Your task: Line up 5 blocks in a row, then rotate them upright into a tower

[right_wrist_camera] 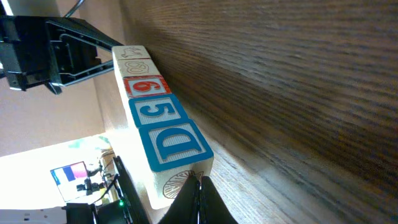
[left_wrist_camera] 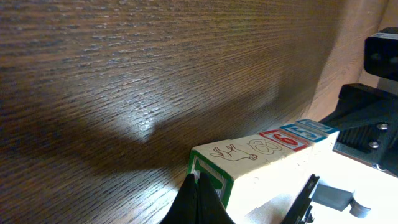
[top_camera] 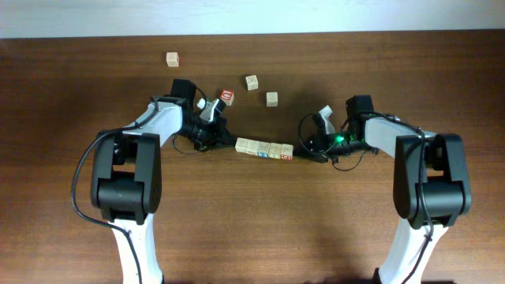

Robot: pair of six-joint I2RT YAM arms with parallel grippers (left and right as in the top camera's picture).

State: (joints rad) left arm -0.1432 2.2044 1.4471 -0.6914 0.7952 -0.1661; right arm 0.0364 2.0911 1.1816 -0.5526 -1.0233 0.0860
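Arm housings [top_camera: 126, 170] stand closest under the overhead lens, black and white, one at each lower side. Beyond them the left hand [top_camera: 221, 136] and right hand [top_camera: 306, 150] point inward at opposite ends of the row of five blocks [top_camera: 264, 148], which lies mid-counter [top_camera: 79, 95], butted face to face. Four loose blocks [top_camera: 252, 82] sit farther back, well apart from the row; the red-faced block [top_camera: 227, 96] is near the left arm. Left wrist view: the black fingertips [left_wrist_camera: 189, 202] are clenched on nothing, set against or just short of the green-bordered end face; contact cannot be confirmed. Back side faces show a line drawing, an outlined 8, then red and blue prints. Right wrist view: this hand is likewise clenched and empty, its tips at the end face beside the blue D, with a blue 5 and red 6 beyond. Materials: pale, square-edged wooden cubes with printed faces; dark, fine-grained counter with a slight sheen. Risk assessment: the cubes are merely butted together, so uneven pushes at the ends would likely buckle or split the row; narrow tips could slip off a corner; a wide left sweep might strike the red-faced block.
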